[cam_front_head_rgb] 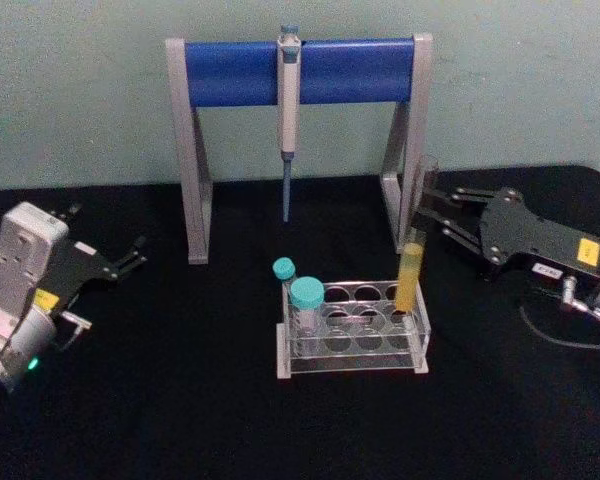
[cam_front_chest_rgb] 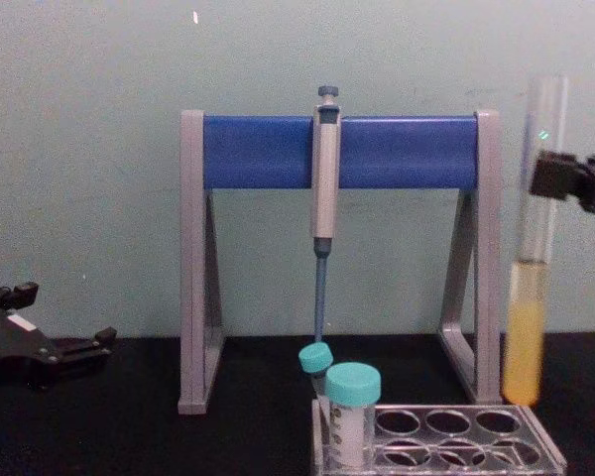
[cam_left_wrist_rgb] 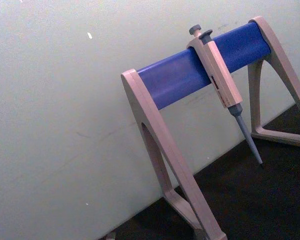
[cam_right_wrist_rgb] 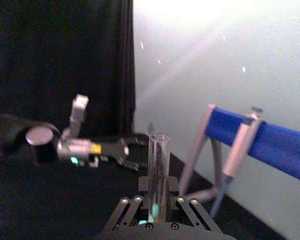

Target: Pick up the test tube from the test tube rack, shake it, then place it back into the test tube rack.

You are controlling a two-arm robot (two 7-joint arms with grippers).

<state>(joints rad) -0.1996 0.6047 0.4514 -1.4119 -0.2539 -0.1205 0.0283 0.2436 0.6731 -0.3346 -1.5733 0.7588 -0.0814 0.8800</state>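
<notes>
The test tube (cam_front_head_rgb: 411, 275) is a long clear glass tube with yellow liquid in its lower part. It hangs upright with its rounded bottom just above the back right hole of the clear test tube rack (cam_front_head_rgb: 380, 362). My right gripper (cam_front_head_rgb: 427, 215) is shut on its clear upper part from the right. In the chest view the test tube (cam_front_chest_rgb: 527, 337) ends slightly above the test tube rack (cam_front_chest_rgb: 535, 458), with the right gripper (cam_front_chest_rgb: 547, 183) high on it. The right wrist view looks at the test tube (cam_right_wrist_rgb: 159, 165) from the side. My left gripper (cam_front_head_rgb: 135, 258) rests open at the far left.
Two teal-capped tubes (cam_front_head_rgb: 305, 298) stand in the rack's left end. Behind the rack stands a grey-and-blue pipette stand (cam_front_head_rgb: 230, 72) with a pipette (cam_front_head_rgb: 288, 110) hanging from its bar. The black table has free room in front of the rack and on both sides.
</notes>
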